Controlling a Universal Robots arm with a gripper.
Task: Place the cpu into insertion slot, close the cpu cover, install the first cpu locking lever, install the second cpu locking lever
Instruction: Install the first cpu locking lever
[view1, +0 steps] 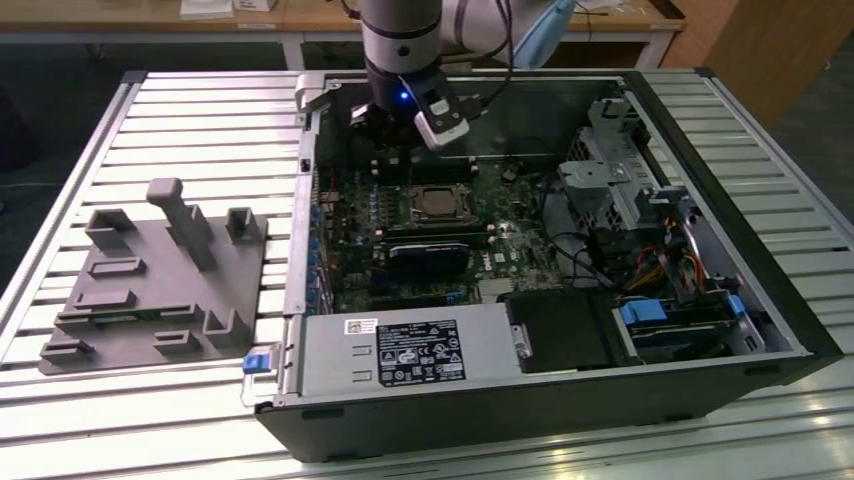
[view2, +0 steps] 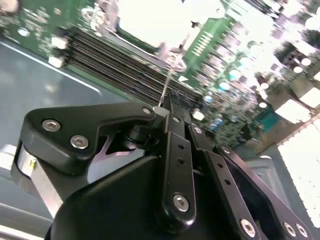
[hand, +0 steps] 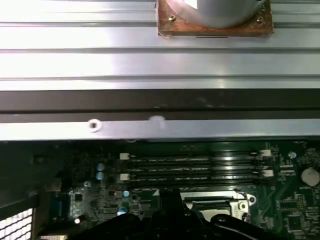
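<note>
In the exterior view the cpu (view1: 434, 204) lies flat in the insertion slot (view1: 408, 190) on the green board, its dull silver top showing through the window of the cpu cover (view1: 459, 205), which lies down around it. My gripper (view1: 399, 150) hangs just behind the socket, over the long memory slots (view1: 427, 168). In the second wrist view the black fingers (view2: 176, 131) meet at the gripper's tip (view2: 167, 103), shut. A thin wire locking lever (view2: 167, 82) runs from that tip toward the glaring socket (view2: 155, 20). The tip does not grip it; whether it touches it is unclear.
The open computer case (view1: 694, 150) lies on a slatted aluminium table (view1: 200, 110). A black card (view1: 430, 255), the power supply (view1: 400, 350) and drive cages (view1: 627, 190) surround the socket. A grey fixture (view1: 154, 280) stands on the exterior view's left.
</note>
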